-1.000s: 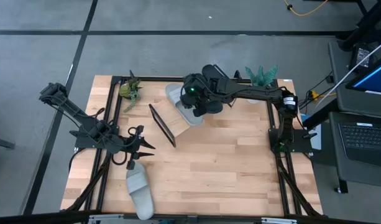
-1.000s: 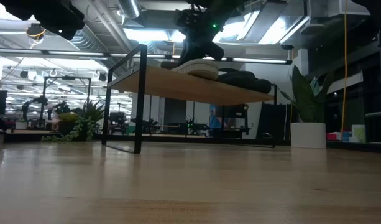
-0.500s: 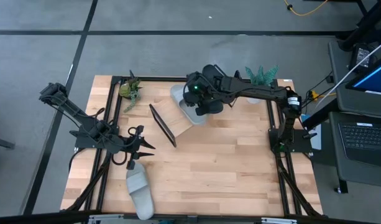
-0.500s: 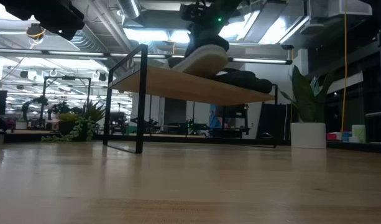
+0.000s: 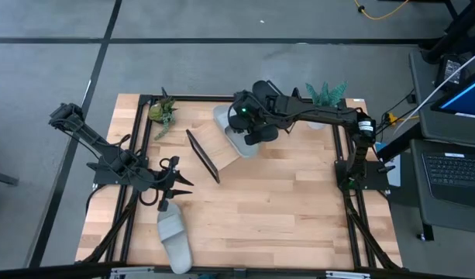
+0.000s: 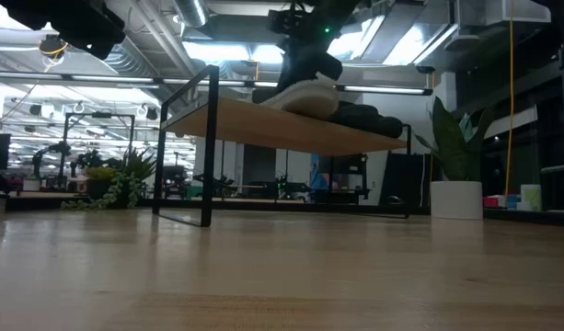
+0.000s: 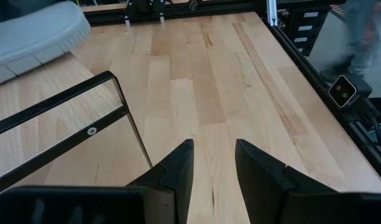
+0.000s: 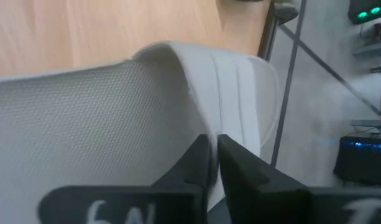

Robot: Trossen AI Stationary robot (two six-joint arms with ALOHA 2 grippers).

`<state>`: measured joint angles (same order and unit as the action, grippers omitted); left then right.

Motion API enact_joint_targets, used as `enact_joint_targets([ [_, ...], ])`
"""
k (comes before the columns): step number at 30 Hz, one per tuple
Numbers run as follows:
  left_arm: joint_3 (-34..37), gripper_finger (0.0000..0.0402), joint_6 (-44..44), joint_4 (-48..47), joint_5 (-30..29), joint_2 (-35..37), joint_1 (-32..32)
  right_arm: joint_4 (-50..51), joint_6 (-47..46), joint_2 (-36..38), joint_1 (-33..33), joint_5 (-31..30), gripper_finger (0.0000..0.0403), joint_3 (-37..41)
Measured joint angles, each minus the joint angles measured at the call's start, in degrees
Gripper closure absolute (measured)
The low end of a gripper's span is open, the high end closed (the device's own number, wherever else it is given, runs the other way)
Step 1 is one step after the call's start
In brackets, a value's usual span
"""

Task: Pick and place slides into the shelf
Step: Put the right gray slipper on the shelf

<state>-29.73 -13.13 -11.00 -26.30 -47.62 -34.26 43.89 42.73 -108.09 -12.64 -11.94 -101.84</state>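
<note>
The right gripper (image 8: 214, 163) reaches over the shelf (image 5: 222, 146) near the bench's far edge, its fingers (image 8: 191, 163) drawn almost together on the strap of a light grey slide (image 8: 115, 99); whether they still pinch it or are just letting go cannot be told. The strap is a wide band with a fine mesh texture and raised ribs running along its edge. Seen from table height, this slide (image 6: 305, 95) lies on the tilted light wood board with its pale sole showing, touching the dark slides (image 6: 360, 119) that lie beside it on the same board. The board rests on a thin black wire frame (image 6: 206, 147).

The left gripper (image 7: 213, 163) waits near the bench's left edge, fingers spread apart with nothing between them. Just beside it, toward the near edge, the second light grey slide (image 5: 175, 239) lies flat on the bench (image 5: 283, 209), well apart from the shelf.
</note>
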Motion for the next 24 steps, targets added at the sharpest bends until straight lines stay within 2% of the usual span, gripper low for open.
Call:
enact_joint_targets([
  [9, 0.00, 0.0292, 0.00, 0.02, 0.00, 0.00, -0.02, 1.54, -0.49, -0.02, 0.02, -1.21, 0.0309, 0.00],
  [15, -0.01, 0.0292, -0.28, 0.01, 0.00, 0.00, 0.00, 1.52, -0.49, -0.02, 0.04, -5.26, 0.0287, 0.00],
  [24, -0.01, 0.0292, -0.33, 0.02, 0.00, 0.00, 0.00, 3.08, -0.42, -0.04, 0.07, -5.57, 0.0270, 0.00],
])
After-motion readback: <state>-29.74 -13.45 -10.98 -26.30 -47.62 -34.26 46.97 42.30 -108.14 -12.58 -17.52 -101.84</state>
